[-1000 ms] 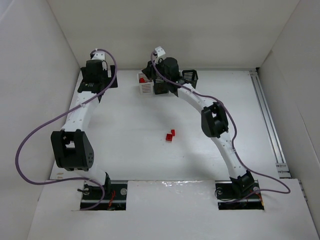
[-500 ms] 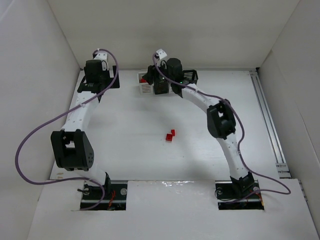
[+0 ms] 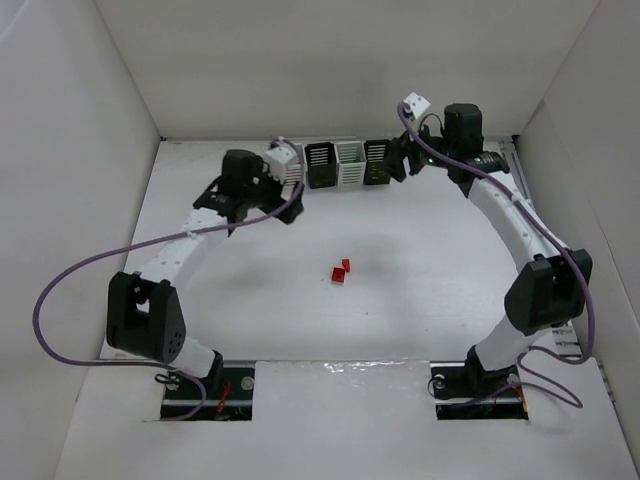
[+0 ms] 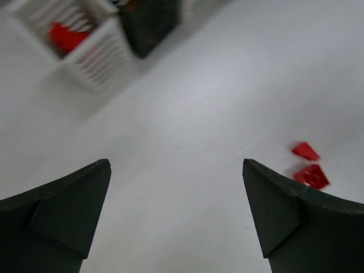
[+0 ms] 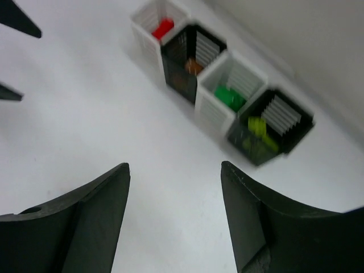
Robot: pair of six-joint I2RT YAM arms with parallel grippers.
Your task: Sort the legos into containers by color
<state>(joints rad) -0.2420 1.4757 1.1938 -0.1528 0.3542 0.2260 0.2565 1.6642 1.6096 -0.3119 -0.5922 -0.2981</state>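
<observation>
Four slatted bins (image 3: 349, 175) stand in a row at the far edge of the table (image 3: 420, 280), side by side: white, black, white, black. From above, the first white bin (image 3: 291, 175) is partly covered by the left arm's wrist camera (image 3: 281, 158). Little inside any bin can be read in that view.

The right wrist view looks into all four, though it is blurred:
- a red brick (image 5: 162, 27) in the first white bin
- an orange brick (image 5: 193, 66) deep in the first black bin (image 5: 177, 71)
- green pieces (image 5: 229, 96) in the second white bin (image 5: 210, 114)
- yellow-green pieces (image 5: 259, 129) in the second black bin (image 5: 284, 114)

One red and one orange brick can be counted. I cannot tell whether the green and the yellow-green are one brick or two each. The left wrist view cuts the first white bin off at its top edge, and the red content there is only a smear.

Two loose red bricks (image 3: 341, 270) lie on the open table, touching or nearly so. They are well apart from the bins and roughly midway between the two arms.

Neither gripper holds anything. The left gripper (image 4: 175, 163) hangs above the table near the first white bin. Its jaws are spread wide with bare table between them, and the two loose bricks sit off to one side of its view. The right gripper (image 5: 174, 165) hangs above the table by the second black bin's end of the row. Its jaws are parted moderately, with nothing between them.
</observation>
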